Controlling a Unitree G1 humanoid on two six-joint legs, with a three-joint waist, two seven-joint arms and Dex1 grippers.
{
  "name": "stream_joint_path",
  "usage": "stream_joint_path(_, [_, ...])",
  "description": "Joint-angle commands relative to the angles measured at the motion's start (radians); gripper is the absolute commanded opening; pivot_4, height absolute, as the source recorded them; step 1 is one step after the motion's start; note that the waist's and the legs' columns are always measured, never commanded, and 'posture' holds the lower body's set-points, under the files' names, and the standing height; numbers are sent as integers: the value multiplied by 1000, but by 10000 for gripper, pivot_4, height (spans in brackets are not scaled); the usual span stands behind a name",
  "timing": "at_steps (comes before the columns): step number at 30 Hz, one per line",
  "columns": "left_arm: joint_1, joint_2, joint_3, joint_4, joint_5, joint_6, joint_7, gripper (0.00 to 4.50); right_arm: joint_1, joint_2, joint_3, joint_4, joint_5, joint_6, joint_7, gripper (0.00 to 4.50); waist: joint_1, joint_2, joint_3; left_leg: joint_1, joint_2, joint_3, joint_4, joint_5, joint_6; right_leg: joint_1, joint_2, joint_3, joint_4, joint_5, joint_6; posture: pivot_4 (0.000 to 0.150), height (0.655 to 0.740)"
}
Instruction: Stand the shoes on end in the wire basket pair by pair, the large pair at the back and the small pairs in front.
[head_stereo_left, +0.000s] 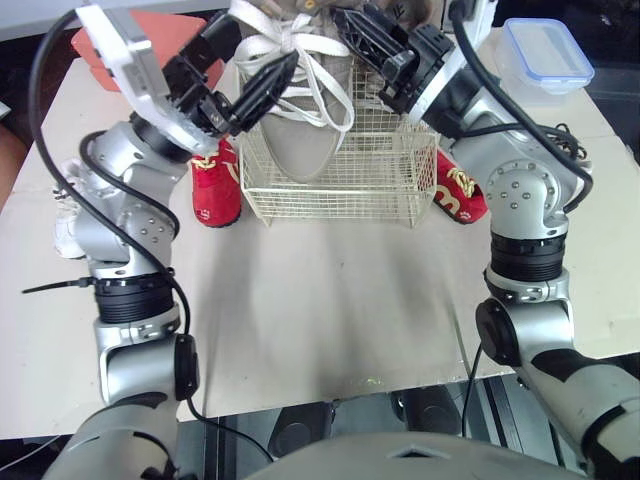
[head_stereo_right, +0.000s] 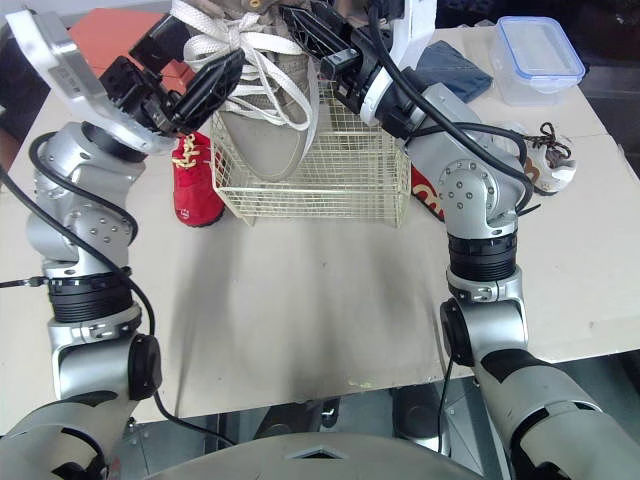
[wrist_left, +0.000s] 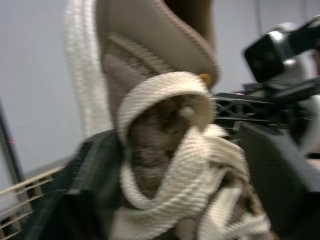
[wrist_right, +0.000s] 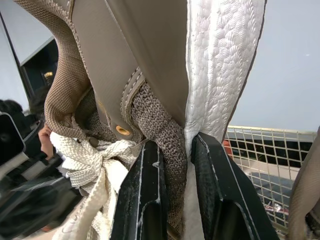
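The right gripper holds one large shoe above the middle of the worktop. This shoe is grey-beige with thick white laces. It hangs with its toe down over the wire basket, while its heel part rises above the basket rim. It hangs toward the basket's left half.

From the left side, the left gripper reaches in. Its two black fingers are on both sides of the laced front, open near the knot of the laces. From the right side, the right gripper comes in and is closed on the upper edge of the shoe. In the right wrist view, one finger lies on the knitted grey collar and the other on the white sole, so the edge is pinched between them.

Outside the basket, one small red shoe stands just beside its left wall, and a second red shoe lies just beside its right wall, partly hidden by the right arm. A small white shoe lies near the left edge of the worktop. Another small shoe with dark laces lies to the right, well apart from the basket. A clear plastic box with a blue-rimmed lid stands at the back right corner.
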Motion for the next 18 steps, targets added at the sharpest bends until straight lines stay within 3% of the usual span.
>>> stream_joint_path(1, [-52, 47, 87, -45, -102, 43, -14, 44653, -28, -9, 7, -36, -9, -42, 34, 799, 1, 0, 0, 0, 0, 0, 0, 0, 0, 0, 0, 0, 0, 0, 0, 1500, 7400])
stream_joint_path(16, [-81, 50, 22, 43, 57, -32, -27, 44653, -6, 9, 19, -70, -3, -52, 66, 799, 2, 0, 0, 0, 0, 0, 0, 0, 0, 0, 0, 0, 0, 0, 0, 1500, 7400])
stream_joint_path(18, [-80, 52, 23, 53, 65, -41, -39, 39301, -4, 9, 17, -72, -3, -52, 68, 799, 2, 0, 0, 0, 0, 0, 0, 0, 0, 0, 0, 0, 0, 0, 0, 1500, 7400])
